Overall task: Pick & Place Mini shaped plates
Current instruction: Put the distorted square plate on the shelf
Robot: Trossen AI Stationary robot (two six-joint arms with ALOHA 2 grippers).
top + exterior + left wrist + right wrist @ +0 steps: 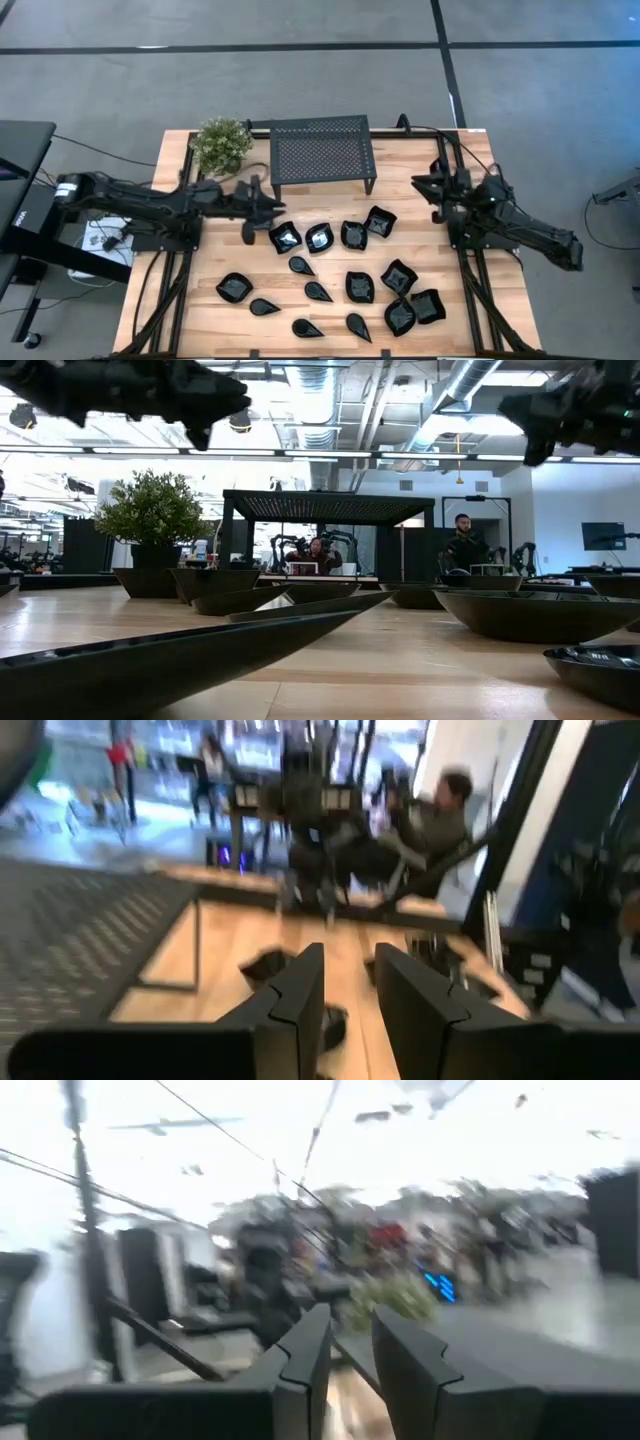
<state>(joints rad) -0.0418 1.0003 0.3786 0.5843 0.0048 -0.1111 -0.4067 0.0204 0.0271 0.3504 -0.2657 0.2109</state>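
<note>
Several mini shaped plates, glossy black, lie flat on their bases across the near half of the wooden table: squarish ones, teardrop ones and a roundish one. In the low view they show as dark shallow rims. My left gripper hovers above the table just beyond the squarish plate, its fingers shut with only a narrow slit between them, holding nothing. My right gripper hangs over the table's right side, raised and equally shut and empty.
A black perforated metal stand sits at the far middle of the table, with a small potted plant to its left. Bare wood lies between the stand and the plates. People sit in the room beyond the far edge.
</note>
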